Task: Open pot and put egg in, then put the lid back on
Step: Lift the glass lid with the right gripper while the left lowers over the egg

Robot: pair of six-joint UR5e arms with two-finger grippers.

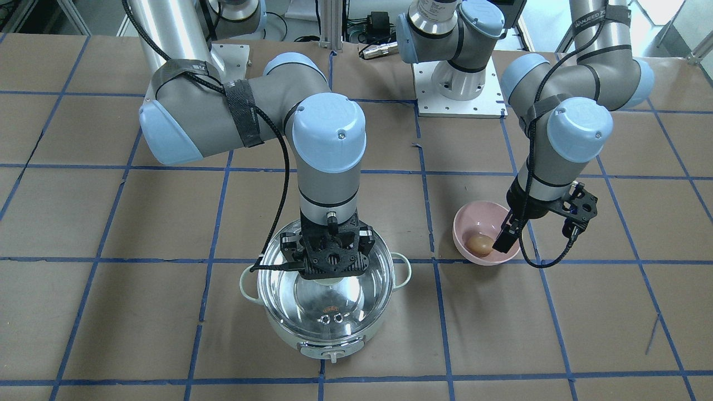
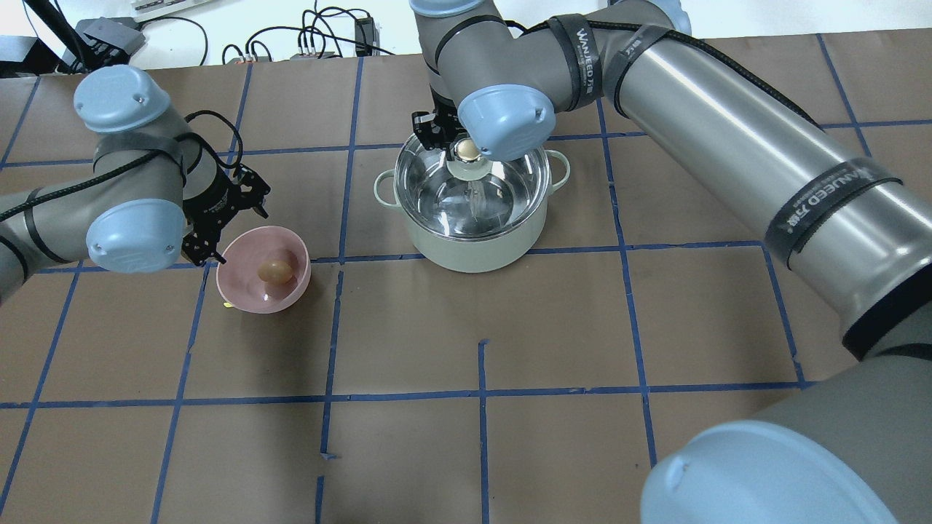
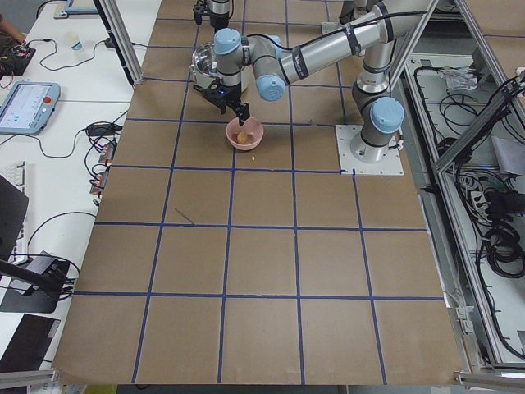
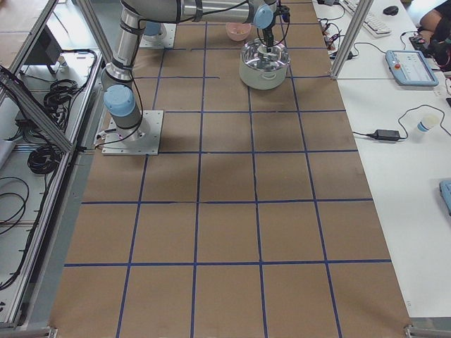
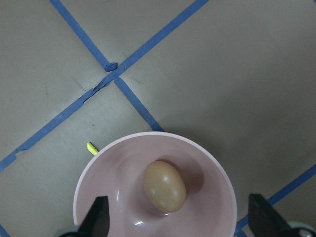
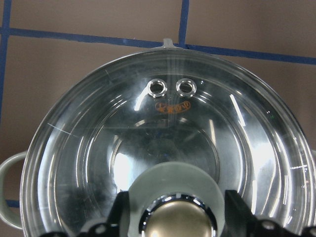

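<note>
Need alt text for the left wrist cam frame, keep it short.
A tan egg lies in a pink bowl seen from above, with the left gripper open, its fingertips straddling the bowl at the bottom edge. The bowl sits on a brown table crossed by blue tape, a yellow scrap beside it.

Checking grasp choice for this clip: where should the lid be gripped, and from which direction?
Grip the central knob, coming straight down. The lid lies flat on the pot; its glass dome is wide and smooth, so the raised knob is likely the only part a gripper can close on. The right gripper hangs directly above, straddling it.
</note>
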